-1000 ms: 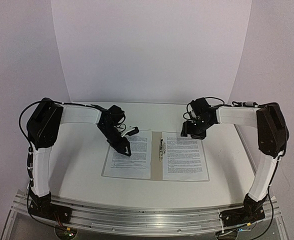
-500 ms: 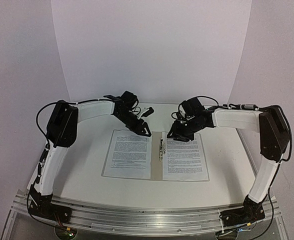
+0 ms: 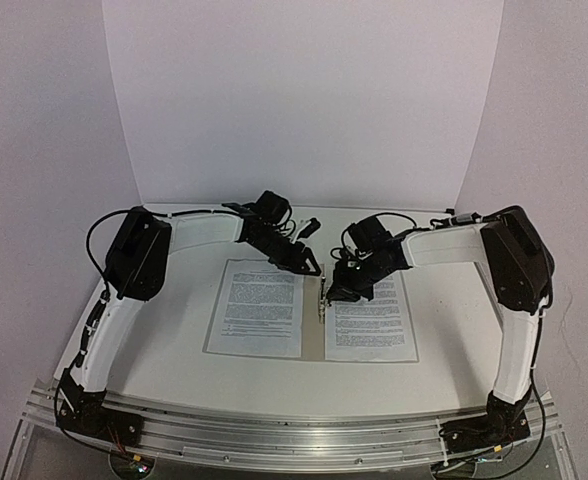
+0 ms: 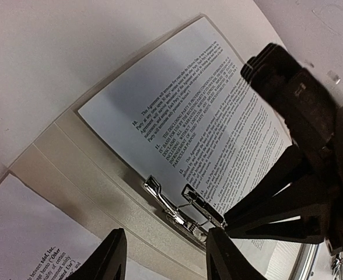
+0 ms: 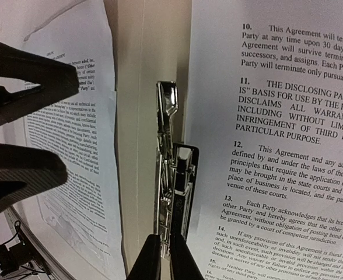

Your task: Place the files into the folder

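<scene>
folder open flat, right gripper pinched on its clip

folder (image 3: 312, 340) lies open on the table (image 3: 174, 330), about midway between the left and right edges, and we see its tan spine running from the near edge toward the far edge. a printed paper sheet rests on each half: the left sheet (image 3: 259, 305) on the left flap and the right sheet (image 3: 374, 320) on the right flap, both flat with the text facing up. between them the bare spine shows, and the metal clip (image 5: 168, 175) sits along it beside the inner edge of the right sheet.

our right gripper (image 5: 165, 242) has its tips down at the end of the clip nearest its own camera. its fingers (image 5: 151, 259) are drawn almost together, clenched on the metal. in the left wrist view we see the same black fingers narrowing to a point right at the clip.

our left gripper (image 3: 312, 268) hangs over the far end of the spine, near the far inner corner of the left sheet. its fingers (image 4: 110, 256) stand apart with nothing between them, and only the folder shows below the gap.
</scene>
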### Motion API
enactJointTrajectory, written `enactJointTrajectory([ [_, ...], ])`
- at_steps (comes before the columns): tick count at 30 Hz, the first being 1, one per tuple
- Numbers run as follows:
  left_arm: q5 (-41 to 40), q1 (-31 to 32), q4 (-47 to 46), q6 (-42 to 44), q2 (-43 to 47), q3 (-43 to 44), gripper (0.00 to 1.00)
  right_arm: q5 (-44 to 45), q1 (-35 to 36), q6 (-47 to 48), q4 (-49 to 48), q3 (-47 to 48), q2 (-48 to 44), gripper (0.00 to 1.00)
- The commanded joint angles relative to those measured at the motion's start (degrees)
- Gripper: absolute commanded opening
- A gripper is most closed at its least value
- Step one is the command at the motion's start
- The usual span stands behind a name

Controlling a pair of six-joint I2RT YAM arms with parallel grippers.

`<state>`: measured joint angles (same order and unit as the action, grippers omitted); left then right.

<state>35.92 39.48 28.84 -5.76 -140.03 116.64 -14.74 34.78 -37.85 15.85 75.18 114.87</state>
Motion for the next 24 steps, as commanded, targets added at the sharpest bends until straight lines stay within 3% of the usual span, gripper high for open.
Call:
enactJointTrajectory([
  [1,0.02,0.26,-4.41,-2.49,-0.62,-0.48,0.47,-0.89,0.39,-0.1,-1.53,0.46,0.76,0.06],
  [8,0.44,0.43,-5.57,-1.97,-0.3,-1.54,0.47,-0.57,0.84,0.12,-1.53,-1.17,0.98,0.0],
  [24,-0.51,0.94,-6.66,-0.75,-0.59,-1.76,0.48,-0.09,1.77,-1.51,-1.52,-5.62,-1.63,0.0],
])
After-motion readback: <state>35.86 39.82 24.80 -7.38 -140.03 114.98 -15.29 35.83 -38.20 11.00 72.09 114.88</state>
